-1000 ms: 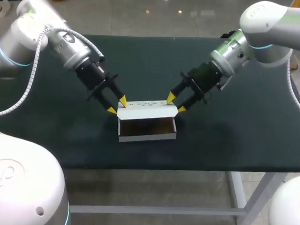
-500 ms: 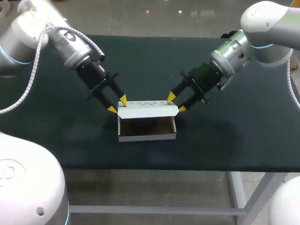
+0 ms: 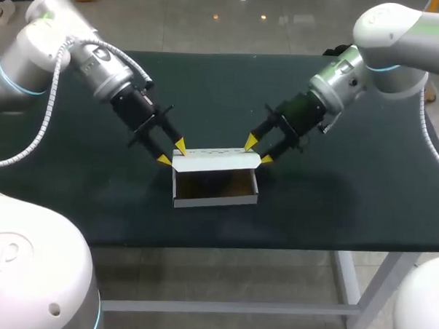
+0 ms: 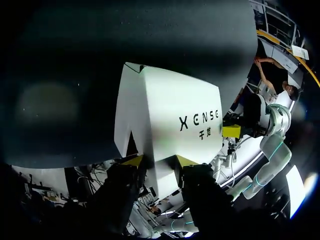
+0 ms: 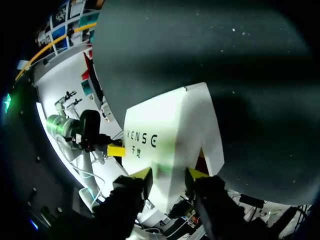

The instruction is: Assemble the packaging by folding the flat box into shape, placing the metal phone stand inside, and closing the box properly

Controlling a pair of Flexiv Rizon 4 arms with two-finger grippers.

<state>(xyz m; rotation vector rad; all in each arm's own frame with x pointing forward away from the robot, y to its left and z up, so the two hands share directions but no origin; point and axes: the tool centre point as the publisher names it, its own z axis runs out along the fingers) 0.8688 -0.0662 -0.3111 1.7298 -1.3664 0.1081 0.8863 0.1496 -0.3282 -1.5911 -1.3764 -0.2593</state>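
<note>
The white box [image 3: 215, 199] stands in the middle of the table, its opening facing the front edge. Its lid [image 3: 216, 161] hangs half-lowered over the brown inside, where I cannot make out the phone stand. My left gripper [image 3: 172, 152] is at the lid's left end and my right gripper [image 3: 258, 150] at its right end. In the left wrist view the white lid [image 4: 165, 125] fills the gap between the left gripper's [image 4: 159, 161] yellow tips. The right wrist view shows the same lid [image 5: 170, 135] between the right gripper's [image 5: 169, 174] tips. Each gripper is part open around the lid.
The dark green table [image 3: 349, 199] is bare around the box, with open room on both sides and in front. Both arms slant in from the back corners.
The lid has kept the same tilt over the opening, its print still showing. Both grippers stayed at its ends and hardly shifted.
</note>
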